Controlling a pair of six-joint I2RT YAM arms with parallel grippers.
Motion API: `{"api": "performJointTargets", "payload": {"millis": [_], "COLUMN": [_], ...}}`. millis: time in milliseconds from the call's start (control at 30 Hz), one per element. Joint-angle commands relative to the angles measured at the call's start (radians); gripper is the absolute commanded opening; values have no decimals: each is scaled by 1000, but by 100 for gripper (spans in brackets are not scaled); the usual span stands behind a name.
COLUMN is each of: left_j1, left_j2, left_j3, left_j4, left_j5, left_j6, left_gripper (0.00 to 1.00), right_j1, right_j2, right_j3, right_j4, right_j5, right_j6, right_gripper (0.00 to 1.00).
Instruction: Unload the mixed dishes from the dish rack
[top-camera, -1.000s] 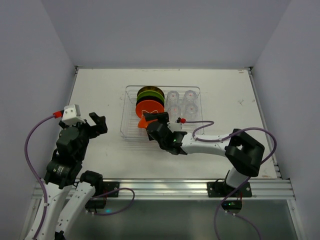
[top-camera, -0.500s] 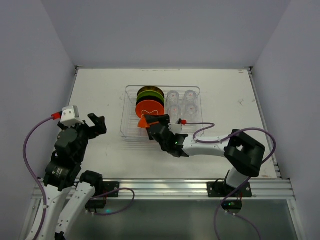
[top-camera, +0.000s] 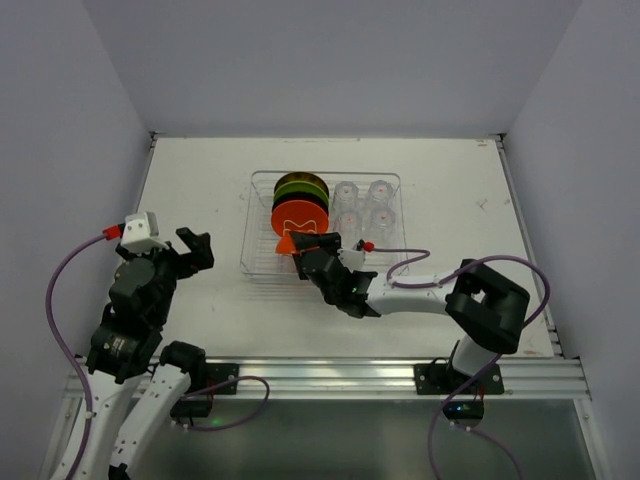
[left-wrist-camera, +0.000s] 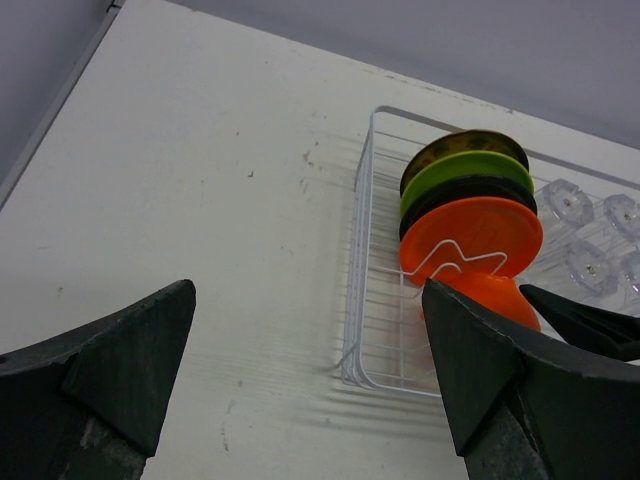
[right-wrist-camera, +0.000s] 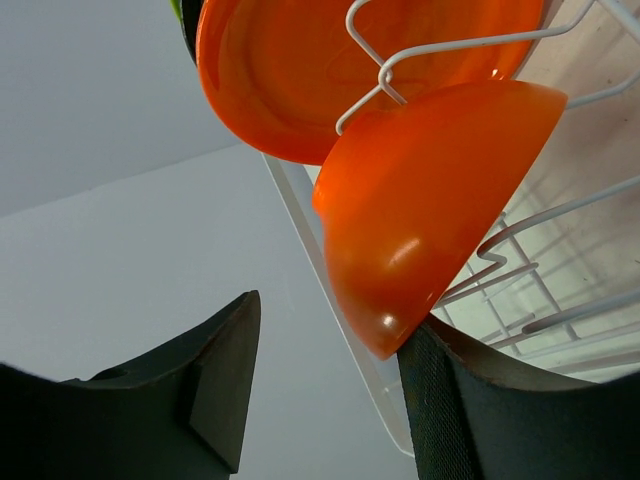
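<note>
Right hand held still at the dish rack, fingers narrower than before yet apart, straddling the small orange bowl, one finger touching its rim, bowl leaning by the orange plate inside the rack, left hand spread wide above the desk.
</note>
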Motion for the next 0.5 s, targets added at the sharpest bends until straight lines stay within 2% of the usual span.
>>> {"api": "performJointTargets", "payload": {"millis": [0,200,467], "left_j1": [-7,-12,-17], "left_j2": [-9,-21,-25], "left_j3": [-3,-5,-5], "left_j4": [44,44,42], "left_j5": [5,3,2], "left_j6": [6,5,5], "left_gripper": [100,100,100], "right_j1": [-11,-11,-11], "right_j2": [37,45,50], "right_j3": [-40,-68,-72], "right_j4": [14,129,147], "right_j5": [94,88,78], "right_j6": [75,6,-18], "right_gripper": [57,51,47]}}
